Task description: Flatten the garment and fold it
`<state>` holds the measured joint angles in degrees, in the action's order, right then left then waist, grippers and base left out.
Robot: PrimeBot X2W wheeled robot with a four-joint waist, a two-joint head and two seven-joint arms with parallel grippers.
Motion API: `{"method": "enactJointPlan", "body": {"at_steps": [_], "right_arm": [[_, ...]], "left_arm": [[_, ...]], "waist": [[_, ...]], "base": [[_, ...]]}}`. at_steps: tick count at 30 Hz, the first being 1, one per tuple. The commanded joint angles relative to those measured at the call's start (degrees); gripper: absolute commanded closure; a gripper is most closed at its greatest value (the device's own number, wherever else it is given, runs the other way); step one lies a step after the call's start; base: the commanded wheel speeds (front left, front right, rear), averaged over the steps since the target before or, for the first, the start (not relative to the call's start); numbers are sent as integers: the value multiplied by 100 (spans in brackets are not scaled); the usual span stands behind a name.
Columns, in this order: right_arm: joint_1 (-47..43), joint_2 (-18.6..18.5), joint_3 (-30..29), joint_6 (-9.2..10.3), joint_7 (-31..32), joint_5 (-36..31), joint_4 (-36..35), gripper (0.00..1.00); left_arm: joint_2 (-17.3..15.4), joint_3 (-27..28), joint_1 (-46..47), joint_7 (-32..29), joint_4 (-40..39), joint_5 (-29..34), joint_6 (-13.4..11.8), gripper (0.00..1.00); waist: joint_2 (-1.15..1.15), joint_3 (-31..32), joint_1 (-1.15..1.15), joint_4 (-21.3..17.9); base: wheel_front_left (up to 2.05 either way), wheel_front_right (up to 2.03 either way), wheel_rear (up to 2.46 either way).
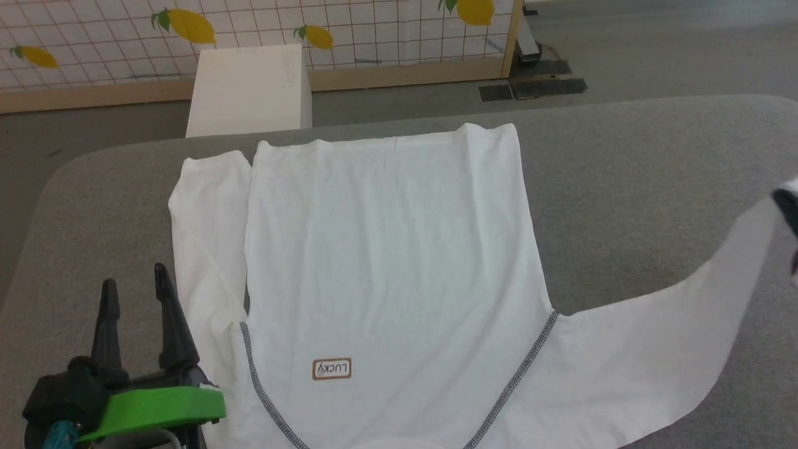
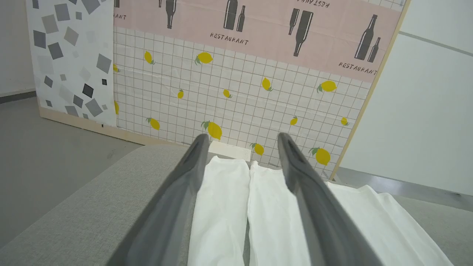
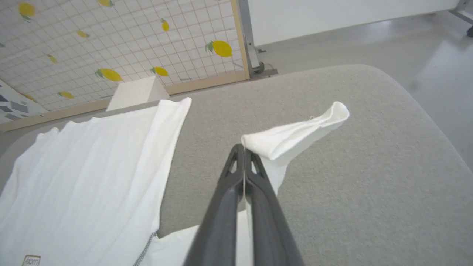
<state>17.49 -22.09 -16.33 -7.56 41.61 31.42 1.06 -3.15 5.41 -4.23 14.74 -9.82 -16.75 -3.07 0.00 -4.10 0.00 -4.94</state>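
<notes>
A white, thin long-sleeved shirt with dark grey zigzag-stitched raglan seams (image 1: 386, 249) lies spread front-up on a grey fabric-covered table with rounded corners (image 1: 623, 187). Its hem is toward the table's far edge and its collar end is at the near edge. A small brown-edged "LUCKY" patch (image 1: 331, 369) on the chest sits close to the table's near edge and reads upside down in the head view. The shirt's left sleeve (image 1: 209, 237) is laid straight along the body, pointing to the table's far edge. Its right sleeve (image 1: 654, 349) stretches out toward the table's right side, rising off the table top at its end. The right gripper (image 3: 244, 151) is above the right part of the table, and its two dark fingers are pinched together on the cuff (image 3: 295, 136) of that sleeve, which stands clear of the surface. The left gripper (image 1: 135, 276) is over the table's near left part with its fingers spread wide and nothing between them, at the outer edge of the left sleeve. It does not touch the cloth. A rigid white rectangular box (image 1: 249, 87) stands just beyond the table's far edge, and a lemon-printed grid panel with a wooden frame (image 1: 374, 31) stands farther off on that same side.
</notes>
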Motion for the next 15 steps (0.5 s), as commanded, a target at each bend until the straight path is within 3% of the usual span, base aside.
{"method": "enactJointPlan", "body": {"at_steps": [1,8,15], "right_arm": [[-112,102,261,8,80,180,-316,100],[-101,438,2050,8,419,724,-1371,100],[377,874,3615,8,182,832,-951,100]], "left_arm": [[20,28,-103,26,-18,-31,-17,0],[22,14,-194,26,37,-26,-31,0],[24,-121,-121,26,114,-42,-11,0]], "waist": [[0,47,0,-49],[0,27,0,5],[0,-63,0,326]], "base": [[0,0,0],[0,0,0],[0,0,0]]}}
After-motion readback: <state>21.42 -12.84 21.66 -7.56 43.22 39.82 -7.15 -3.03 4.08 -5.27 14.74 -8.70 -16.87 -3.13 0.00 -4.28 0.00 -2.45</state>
